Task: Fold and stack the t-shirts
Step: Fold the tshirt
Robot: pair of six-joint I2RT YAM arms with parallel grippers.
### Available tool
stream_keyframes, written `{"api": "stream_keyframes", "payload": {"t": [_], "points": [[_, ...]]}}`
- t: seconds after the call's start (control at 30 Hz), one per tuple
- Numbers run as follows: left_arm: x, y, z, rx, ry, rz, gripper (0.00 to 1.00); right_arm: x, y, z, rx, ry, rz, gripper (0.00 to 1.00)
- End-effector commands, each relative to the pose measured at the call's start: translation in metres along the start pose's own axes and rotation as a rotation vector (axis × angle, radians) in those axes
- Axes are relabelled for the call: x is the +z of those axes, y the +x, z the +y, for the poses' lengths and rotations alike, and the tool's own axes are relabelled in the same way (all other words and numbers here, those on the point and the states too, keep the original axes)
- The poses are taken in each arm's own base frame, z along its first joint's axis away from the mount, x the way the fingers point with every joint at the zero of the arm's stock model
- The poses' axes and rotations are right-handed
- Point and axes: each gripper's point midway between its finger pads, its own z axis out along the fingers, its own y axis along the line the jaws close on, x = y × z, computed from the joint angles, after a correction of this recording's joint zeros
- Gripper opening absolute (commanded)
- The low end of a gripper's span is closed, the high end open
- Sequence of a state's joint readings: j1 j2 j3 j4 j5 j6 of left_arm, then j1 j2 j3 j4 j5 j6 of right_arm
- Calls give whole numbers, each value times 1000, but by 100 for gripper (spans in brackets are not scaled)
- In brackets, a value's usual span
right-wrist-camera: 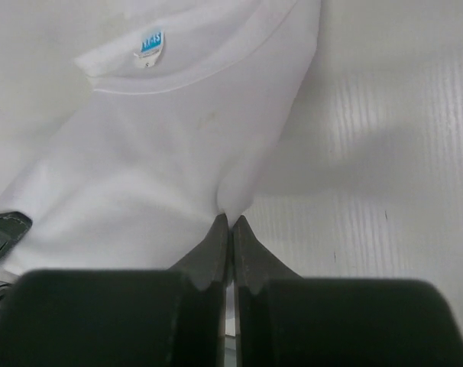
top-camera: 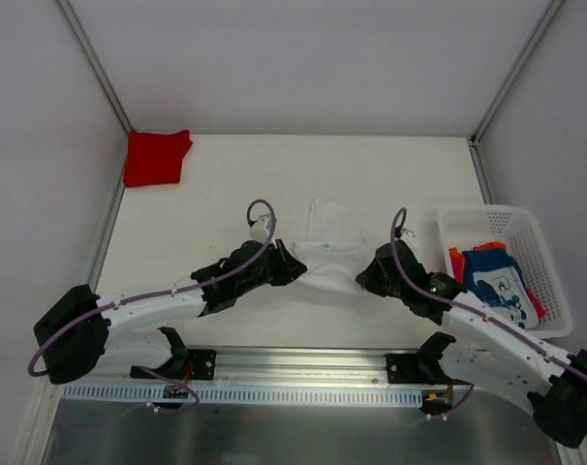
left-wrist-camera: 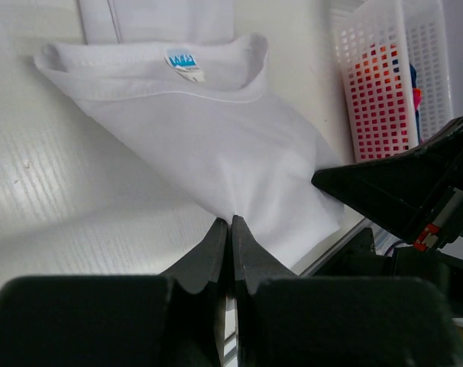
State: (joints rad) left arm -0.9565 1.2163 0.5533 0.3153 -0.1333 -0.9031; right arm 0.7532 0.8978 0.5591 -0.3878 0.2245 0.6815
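Two pinches hold the white t-shirt [top-camera: 327, 254]: the left gripper [left-wrist-camera: 231, 223] and the right gripper [right-wrist-camera: 230, 220] are each clamped tight on a thin tuck of its cloth, with the collar and label just ahead of both. So little fabric sits between the jaws that an uneven pull could slip one side free and skew the fold. The arms sit close together, so a crossing move risks a knock, and the basket [top-camera: 458, 218] stands near the right gripper's outer side.
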Motion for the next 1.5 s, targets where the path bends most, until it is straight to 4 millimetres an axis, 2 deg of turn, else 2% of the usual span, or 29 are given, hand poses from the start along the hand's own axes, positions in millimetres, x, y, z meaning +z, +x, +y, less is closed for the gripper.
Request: {"api": "stream_keyframes", "payload": {"t": [0.0,0.17,0.2,0.43,0.5,0.63,0.83,1.1,1.47], "points": [[-17,-11,13,43,-81,-50,0,-23,-11,-21,17,82,-64,1],[-22,-21,-1,61,-59,-69,0,-32,-26,-13,-9,78,-113,1],[-21,-23,-2,67,-58,-71,0,-36,-33,-5,-14,70,-119,1],[-15,-44,-16,139,-74,-112,0,-21,-48,11,-75,130,-122,1],[-9,-50,-13,164,-109,-129,0,-20,-58,16,-91,146,-146,0],[1,-70,-29,218,-109,-159,0,-14,-72,23,-129,188,-165,1],[18,-82,-28,220,-132,-153,0,-3,-88,23,-133,235,-165,1],[39,-92,-13,194,-156,-127,0,9,-108,23,-138,269,-153,1],[77,-113,9,145,-157,-82,0,52,-133,14,-106,310,-97,1]]}}
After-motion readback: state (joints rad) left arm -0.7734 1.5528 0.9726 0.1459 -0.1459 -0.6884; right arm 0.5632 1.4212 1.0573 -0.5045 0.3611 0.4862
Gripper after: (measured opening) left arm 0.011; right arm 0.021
